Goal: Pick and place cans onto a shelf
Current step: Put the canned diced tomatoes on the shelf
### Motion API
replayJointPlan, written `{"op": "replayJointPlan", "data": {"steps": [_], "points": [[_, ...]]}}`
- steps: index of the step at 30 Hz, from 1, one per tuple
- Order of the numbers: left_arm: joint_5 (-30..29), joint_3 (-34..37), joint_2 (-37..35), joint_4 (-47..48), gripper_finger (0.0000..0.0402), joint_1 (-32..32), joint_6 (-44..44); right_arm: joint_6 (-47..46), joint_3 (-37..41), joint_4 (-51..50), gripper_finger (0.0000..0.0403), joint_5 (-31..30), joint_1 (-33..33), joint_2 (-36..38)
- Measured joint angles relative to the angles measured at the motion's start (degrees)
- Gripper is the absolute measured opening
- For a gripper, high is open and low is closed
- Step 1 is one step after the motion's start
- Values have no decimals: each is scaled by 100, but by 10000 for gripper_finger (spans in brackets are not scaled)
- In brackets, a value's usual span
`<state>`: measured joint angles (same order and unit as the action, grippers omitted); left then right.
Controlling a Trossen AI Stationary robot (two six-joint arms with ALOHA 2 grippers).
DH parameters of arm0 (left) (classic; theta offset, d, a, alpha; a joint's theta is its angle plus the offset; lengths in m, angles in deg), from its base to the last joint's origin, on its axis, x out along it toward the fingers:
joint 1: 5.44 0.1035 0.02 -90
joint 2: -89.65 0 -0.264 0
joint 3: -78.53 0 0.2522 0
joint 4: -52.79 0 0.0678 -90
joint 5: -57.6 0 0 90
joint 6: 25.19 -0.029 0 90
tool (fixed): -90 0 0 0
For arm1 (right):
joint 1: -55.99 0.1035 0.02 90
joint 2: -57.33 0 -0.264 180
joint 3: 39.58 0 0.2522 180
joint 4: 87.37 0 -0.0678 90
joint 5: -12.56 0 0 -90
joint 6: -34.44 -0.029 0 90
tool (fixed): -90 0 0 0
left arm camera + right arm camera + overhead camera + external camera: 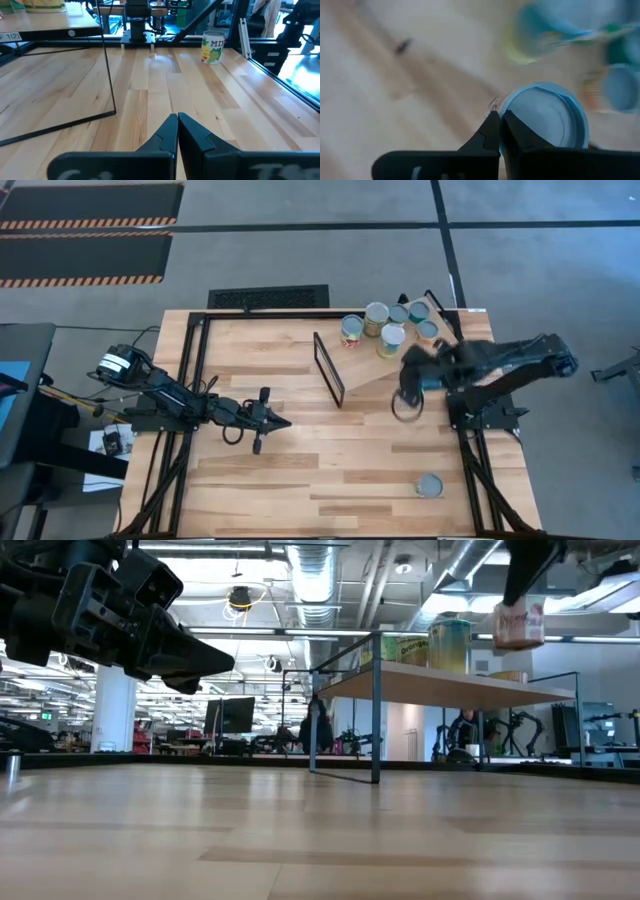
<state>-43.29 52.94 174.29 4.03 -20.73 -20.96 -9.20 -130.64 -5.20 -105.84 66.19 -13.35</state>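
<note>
Cans: one lone can (429, 486) sits lower right on the counter (300, 460), well apart from the rest. Left gripper (283, 421) rests mid-left of the frame, jaws closed on nothing. Right gripper (408, 395) hangs right of centre by the shelf (370, 370), jaws closed beside a blue-topped can (547, 117); grip unclear. Remaining cans (390, 325) cluster on the shelf, upper centre-right.

Readable on the lone can (213, 47) standing on the tabletop: "MIX", in green letters (cut off at the label's edge). On the shelf (35, 35) edge, a small white sticker (9, 36) marked "F 1(2)". Other can labels too blurred to make out.
</note>
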Motion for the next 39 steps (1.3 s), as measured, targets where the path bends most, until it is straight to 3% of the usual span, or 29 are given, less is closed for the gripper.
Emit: {"op": "replayJointPlan", "data": {"steps": [7, 13, 39], "points": [[0, 0, 0, 5, 0, 0, -1, 978, 2, 107, 13, 142, -1437, 187], [0, 0, 0, 7, 0, 0, 2, 1686, 263, 773, 13, 579, -2126, 177], [0, 0, 0, 12, 0, 0, 5, 2179, 400, 1317, 41, 912, -3042, -178]]}}
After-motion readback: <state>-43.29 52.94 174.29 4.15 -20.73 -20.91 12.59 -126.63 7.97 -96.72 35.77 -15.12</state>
